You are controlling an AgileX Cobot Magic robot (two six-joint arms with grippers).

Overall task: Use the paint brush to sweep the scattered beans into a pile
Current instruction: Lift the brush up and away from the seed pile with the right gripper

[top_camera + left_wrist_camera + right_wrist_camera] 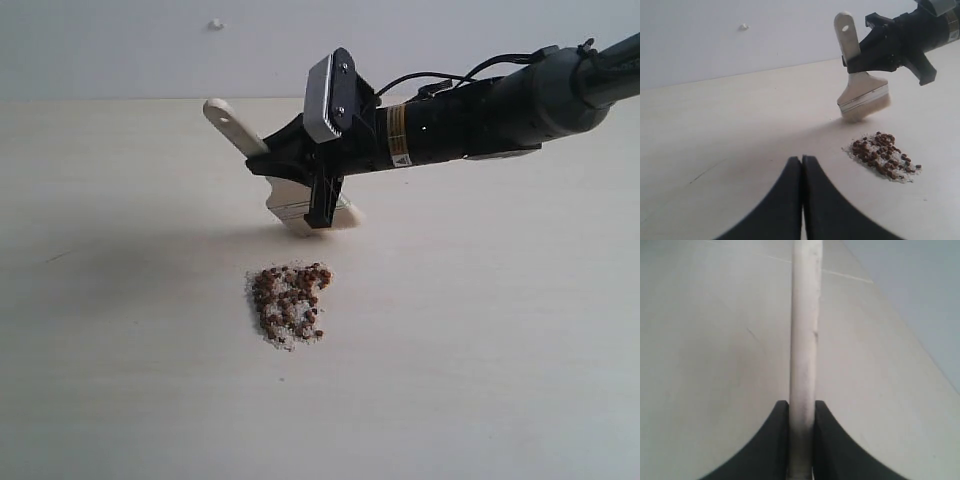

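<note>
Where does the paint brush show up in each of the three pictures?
Exterior view: paint brush at centre, just above the beans, gripped by black jaws.
Left wrist view: paint brush beyond the beans, in the same jaws.
Right wrist view: paint brush is the pale strip between the jaws, handle edge only.
Shared landmark: the beans, absent from the right wrist view.

1. A small yellow-and-dark label [397,136] wraps the black cylindrical right arm [470,108] just behind its wrist. Its marks are too small to read in the exterior view.
2. The light wooden handle of the wide flat paint brush [863,90] shows no legible print in any view.
3. No other text, brand, number or sign can be read anywhere, including on the pale table [120,300].
</note>
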